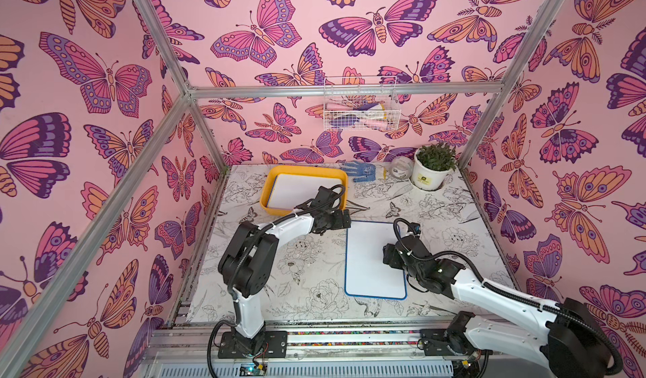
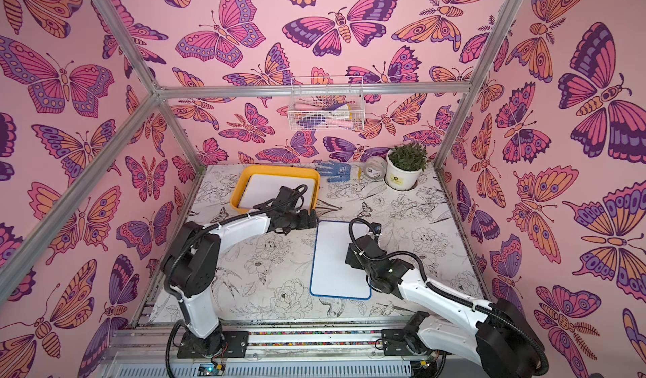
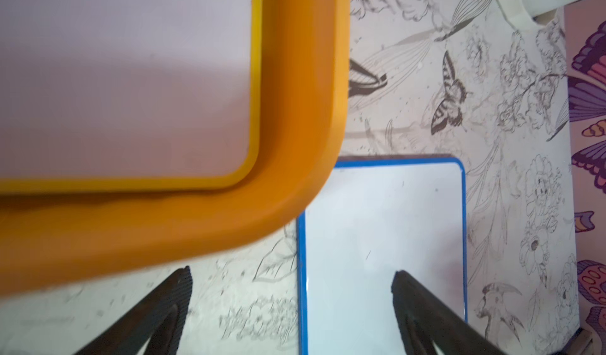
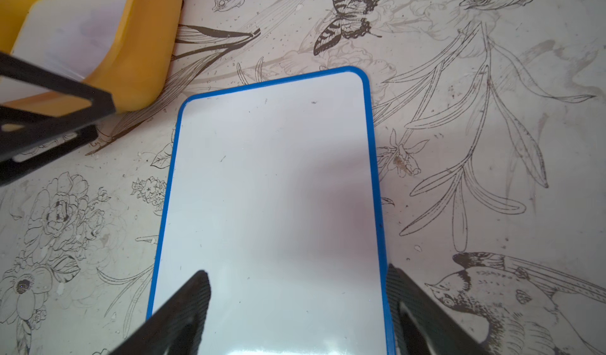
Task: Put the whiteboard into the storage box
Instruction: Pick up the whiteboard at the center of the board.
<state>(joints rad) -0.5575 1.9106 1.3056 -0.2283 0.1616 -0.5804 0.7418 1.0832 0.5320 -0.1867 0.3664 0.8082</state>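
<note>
A blue-framed whiteboard (image 1: 370,254) (image 2: 335,254) (image 4: 272,173) (image 3: 383,222) lies flat mid-table. The yellow-orange storage box (image 1: 304,170) (image 2: 279,169) (image 3: 295,107) (image 4: 144,41) sits at the back left, and a yellow-framed whiteboard (image 1: 297,191) (image 3: 131,74) rests inside it. My left gripper (image 1: 345,219) (image 3: 292,271) hangs open by the box's near right corner, straddling the blue board's left edge at its far corner. Open as well, my right gripper (image 1: 389,255) (image 4: 296,269) hovers over the board's right side, one finger above the white face, the other just outside the blue frame.
A blue glove (image 1: 360,172), a tape roll (image 1: 401,167) and a potted plant (image 1: 431,170) stand along the back edge. A white wire basket (image 1: 360,109) hangs on the back wall. Pink walls and aluminium posts enclose the table.
</note>
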